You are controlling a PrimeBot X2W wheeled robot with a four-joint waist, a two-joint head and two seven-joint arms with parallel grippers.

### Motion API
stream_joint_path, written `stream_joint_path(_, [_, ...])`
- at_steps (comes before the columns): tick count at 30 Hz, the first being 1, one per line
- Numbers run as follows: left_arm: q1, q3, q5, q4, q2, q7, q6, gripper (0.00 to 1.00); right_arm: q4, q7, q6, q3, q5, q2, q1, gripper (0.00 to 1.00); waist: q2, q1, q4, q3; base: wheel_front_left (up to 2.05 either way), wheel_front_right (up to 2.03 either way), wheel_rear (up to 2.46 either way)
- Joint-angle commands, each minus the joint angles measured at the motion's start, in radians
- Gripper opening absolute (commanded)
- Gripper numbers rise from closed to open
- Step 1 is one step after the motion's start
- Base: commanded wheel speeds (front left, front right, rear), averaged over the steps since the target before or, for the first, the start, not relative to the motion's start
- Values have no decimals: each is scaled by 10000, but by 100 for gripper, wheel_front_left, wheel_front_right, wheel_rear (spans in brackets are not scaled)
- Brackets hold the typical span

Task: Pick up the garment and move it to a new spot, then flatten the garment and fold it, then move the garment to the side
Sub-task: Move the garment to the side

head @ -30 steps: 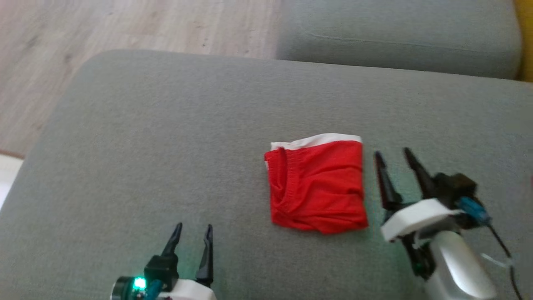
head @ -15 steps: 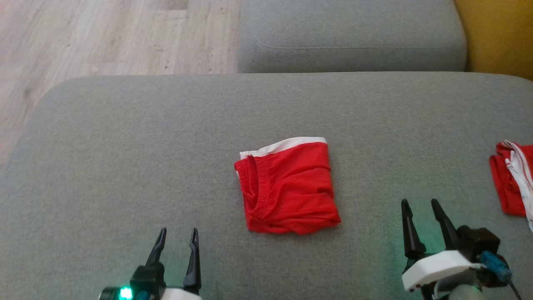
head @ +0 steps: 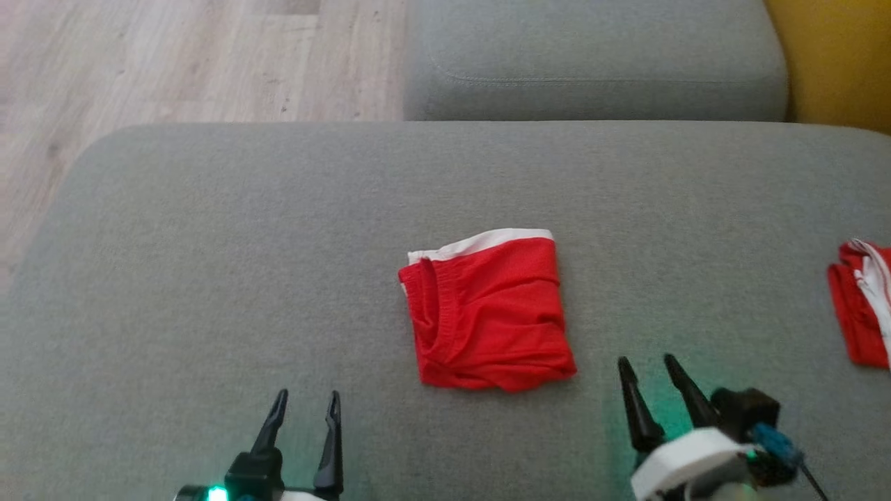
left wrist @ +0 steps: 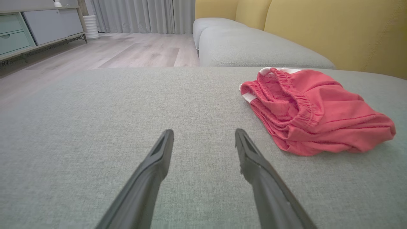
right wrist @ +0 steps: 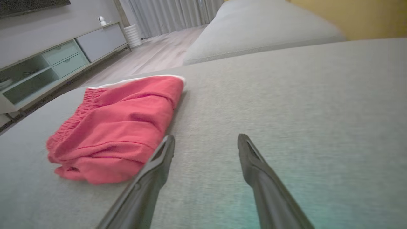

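Beside the garment [head: 487, 313], right claw [head: 645, 359] spread, empty

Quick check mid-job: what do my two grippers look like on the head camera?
Both have two long, tapering black fingers set in a white housing. The left gripper shows a green light; the right gripper carries a blue connector with a thin black cable.

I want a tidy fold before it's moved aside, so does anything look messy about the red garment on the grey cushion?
Slightly. The folded red garment with a white strip along its far edge lies a little askew on the grey cushion, its near edge bunched and wrinkled. Another red and white garment lies folded off to its right.
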Motion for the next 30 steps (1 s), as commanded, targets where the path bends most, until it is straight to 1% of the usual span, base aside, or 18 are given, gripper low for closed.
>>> stream_joint_path(1, [-349, 180, -39, -212, -3, -82, -4, 100, -87, -110, -7, 453, 254, -29, -850, 100, 0, 0, 177, 91, 0, 0, 0])
stream_joint_path(5, [-471, -223, -144, -108, -3, -82, -60, 100, 753, -86, -7, 1000, 1009, -28, -1900, 100, 0, 0, 737, 368, 0, 0, 0])
stream_joint_path(8, [-641, -574, -360, -40, -3, -82, -64, 100, 1383, -83, -7, 1084, 1277, -28, -2703, 100, 0, 0, 1285, 628, 0, 0, 0])
stream_joint_path(9, [-775, -732, -425, -36, -3, -82, -13, 100, 1926, -25, -7, 1029, 1257, -28, -3148, 100, 0, 0, 1601, 787, 0, 0, 0])
stream_joint_path(12, [-896, -956, -483, -5, -3, -82, -5, 100, 2913, 137, -7, 878, 960, -28, -3648, 100, 0, 0, 1980, 972, 0, 0, 0])
stream_joint_path(16, [-941, -1083, -558, 24, -3, -82, 45, 100, 4243, 518, -7, 680, 508, -28, -3915, 100, 0, 0, 2224, 1094, 0, 0, 0])
stream_joint_path(17, [-943, -1092, -564, 24, -3, -82, 60, 100, 4440, 512, -7, 688, 455, -28, -3942, 98, 0, 0, 2231, 1108, 0, 0, 0])
stream_joint_path(18, [-938, -1085, -570, 20, -3, -82, 83, 100, 4513, 443, -7, 762, 484, -28, -3963, 30, 0, 0, 2209, 1127, 0, 0, 0])
stream_joint_path(19, [-932, -1059, -576, 13, -3, -82, 112, 100, 4535, 354, -7, 853, 548, -28, -3970, 0, 0, 0, 2157, 1135, 0, 0, 0])
stream_joint_path(21, [-941, -1015, -607, -11, -3, -82, 135, 100, 4526, 169, -7, 984, 606, -28, -3986, 0, 0, 0, 1964, 1107, 0, 0, 0])
stream_joint_path(23, [-951, -950, -590, -78, -3, -82, 149, 100, 4484, 30, -7, 1009, 540, -28, -4012, 0, 0, 0, 1621, 1043, 0, 0, 0])
stream_joint_path(26, [-949, -779, -527, -179, -3, -82, 145, 100, 4290, -74, -7, 893, 485, -28, -4059, 0, 0, 0, 713, 956, 0, 0, 0])
stream_joint_path(28, [-977, -681, -468, -201, -3, -82, 82, 100, 4150, -96, -7, 837, 459, -28, -4067, 0, 0, 0, -76, 901, 0, 0, 0])
stream_joint_path(29, [-977, -681, -468, -201, -3, -82, 82, 100, 4150, -96, -7, 837, 459, -28, -4067, 0, 0, 0, -76, 901, 0, 0, 0])
stream_joint_path(30, [-1018, -636, -479, -230, -3, -82, 52, 100, 4082, -101, -7, 836, 492, -28, -4064, 0, 0, 0, -508, 911, 0, 0, 0])
